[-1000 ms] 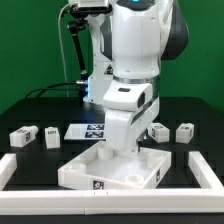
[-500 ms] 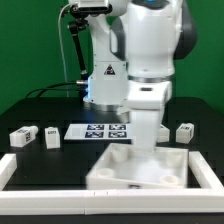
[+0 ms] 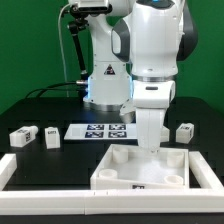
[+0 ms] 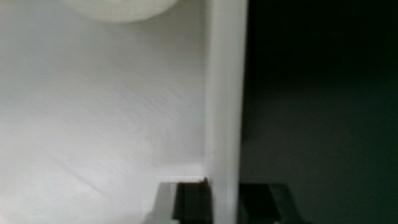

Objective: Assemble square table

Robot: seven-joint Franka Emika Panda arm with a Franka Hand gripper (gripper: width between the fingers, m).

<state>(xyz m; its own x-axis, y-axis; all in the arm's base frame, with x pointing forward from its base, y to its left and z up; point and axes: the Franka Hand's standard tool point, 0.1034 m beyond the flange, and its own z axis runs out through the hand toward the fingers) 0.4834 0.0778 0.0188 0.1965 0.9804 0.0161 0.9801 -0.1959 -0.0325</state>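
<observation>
The square top (image 4: pixel 107 120) is being blurred and cut off by the wrist view's edges; the marker board (image 3: pixel 90 131) is being partly hidden behind the arm (image 3: pixel 155 50).

The black table (image 3: pixel 40 110) is carrying the marker board (image 3: pixel 98 131), which is lying flat toward the back with its black square tags facing up. Long white border rails are lying along the table's edges: one (image 3: pixel 8 168) on the exterior view's left, one (image 3: pixel 50 190) running along the front, and one (image 3: pixel 207 168) on the exterior view's right. A green wall (image 3: pixel 30 40) is filling the background. A black cable (image 3: pixel 48 89) is trailing along the table's far edge, near a dark upright post (image 3: pixel 71 50).
</observation>
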